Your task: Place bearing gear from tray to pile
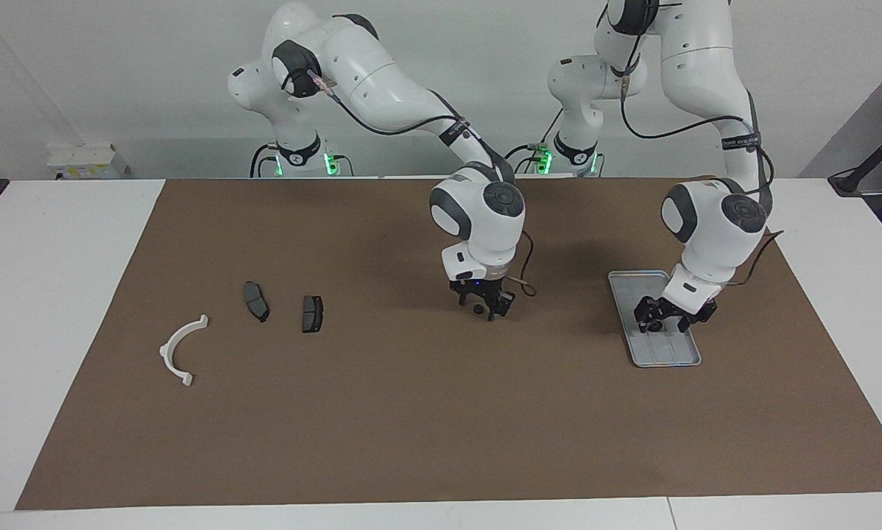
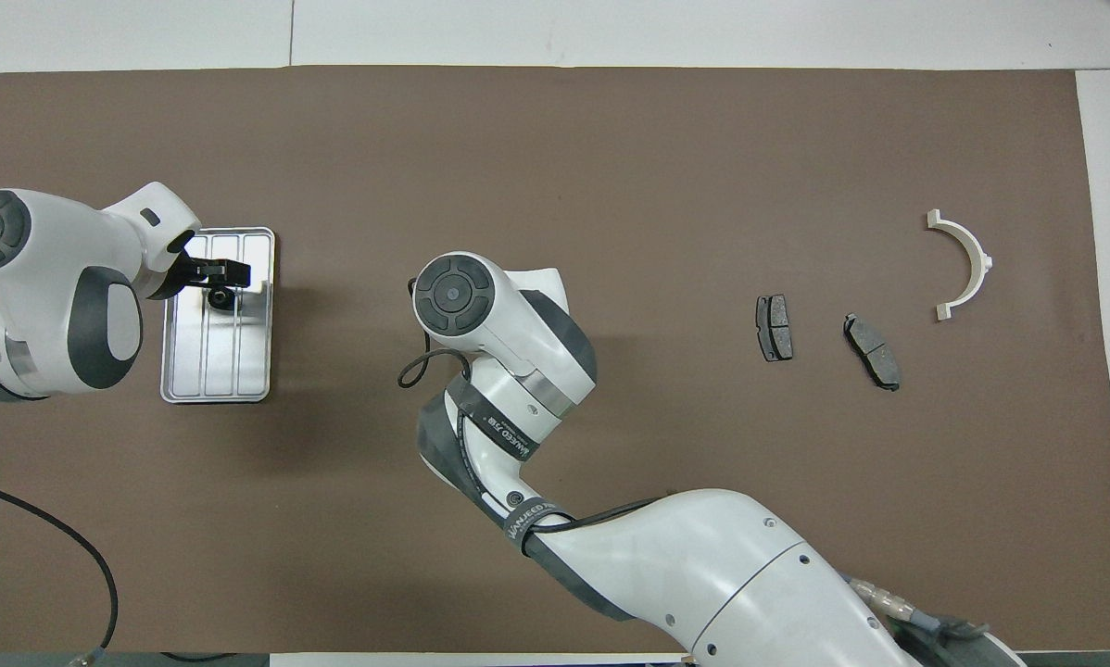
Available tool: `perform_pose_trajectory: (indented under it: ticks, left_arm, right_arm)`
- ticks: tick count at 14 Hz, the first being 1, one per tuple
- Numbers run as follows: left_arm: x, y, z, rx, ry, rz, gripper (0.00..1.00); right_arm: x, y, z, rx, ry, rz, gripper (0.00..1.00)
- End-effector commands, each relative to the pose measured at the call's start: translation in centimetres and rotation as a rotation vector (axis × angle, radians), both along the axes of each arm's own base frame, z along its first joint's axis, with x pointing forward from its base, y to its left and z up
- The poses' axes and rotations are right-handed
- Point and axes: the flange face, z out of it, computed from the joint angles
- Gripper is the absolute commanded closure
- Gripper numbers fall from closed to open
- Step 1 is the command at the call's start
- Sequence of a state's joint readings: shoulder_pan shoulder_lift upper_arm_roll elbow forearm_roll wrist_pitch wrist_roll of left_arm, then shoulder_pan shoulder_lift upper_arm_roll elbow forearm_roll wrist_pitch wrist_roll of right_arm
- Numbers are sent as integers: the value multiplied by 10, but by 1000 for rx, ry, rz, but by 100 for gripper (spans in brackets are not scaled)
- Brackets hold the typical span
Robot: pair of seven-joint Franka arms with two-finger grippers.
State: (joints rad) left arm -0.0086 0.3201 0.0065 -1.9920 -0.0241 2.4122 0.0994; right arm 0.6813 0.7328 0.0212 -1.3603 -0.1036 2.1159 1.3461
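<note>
Left gripper (image 1: 654, 322): I have it low in the tray (image 1: 680, 357), near its middle. Its fingers stand apart, one on each side of the gear (image 2: 220, 297). I read the claw as open, not clamped.
Gear: it sits on the tray floor, in the middle lane between the ridges. I cannot tell whether the fingertips touch it.
Tray: flat on the mat (image 1: 411, 412), toward the left arm's end of the table, long side running away from the robots.
Right gripper (image 1: 483, 305): down at the mat near the table's middle, right at a second small gear (image 1: 478, 310). This claw is open and does not grip that gear; I cannot tell from here whether it is closing.
Second gear: on the mat between the tray and the pile, well apart from both.
Pile: two dark pads (image 1: 255, 301) (image 1: 312, 313) lie side by side, not touching, toward the right arm's end. The white bracket (image 1: 180, 350) lies farther from the robots than the pads, closest to that end.
</note>
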Motion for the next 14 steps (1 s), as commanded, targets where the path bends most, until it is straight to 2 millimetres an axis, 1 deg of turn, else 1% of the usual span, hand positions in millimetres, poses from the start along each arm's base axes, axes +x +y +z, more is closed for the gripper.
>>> perform_pose_trajectory:
  ticks: [1, 2, 3, 4, 5, 6, 7, 10, 11, 12, 13, 14]
  left_arm:
    - [-11, 3, -4, -5, -1, 14, 8]
    - [-13, 3, -5, -5, 5, 14, 8]
    - [-14, 3, -5, -6, 11, 16, 8]
    - [-17, 4, -7, -6, 17, 17, 9]
    - [-18, 4, -8, -6, 17, 17, 9]
    - [-18, 6, -8, -6, 19, 19, 9]
    - [-18, 6, -9, -6, 19, 19, 10]
    - [-24, 7, -15, -6, 26, 22, 14]
    - [-24, 6, -15, -6, 27, 22, 19]
    - [-23, 4, -15, -6, 25, 24, 26]
    - [-23, 2, -15, -6, 24, 25, 46]
    - [-23, 1, -14, -8, 22, 40, 68]
  right_arm:
    - [4, 5, -2, 18, -29, -3, 39]
    - [3, 6, -3, 18, -27, -6, 47]
    - [3, 6, -2, 19, -28, -6, 63]
    - [3, 5, -4, 23, -27, -8, 75]
    - [3, 5, -6, 26, -30, -7, 76]
    - [2, 5, -6, 29, -32, -7, 86]
    - [2, 5, -6, 28, -32, -5, 100]
    - [3, 2, -4, 17, -24, -6, 100]
    - [5, 0, -2, 6, -18, -5, 100]
    - [8, -8, 2, -15, -4, -12, 100]
    - [16, -26, 9, -38, 28, -26, 100]
    - [27, -42, 34, -39, 45, -8, 100]
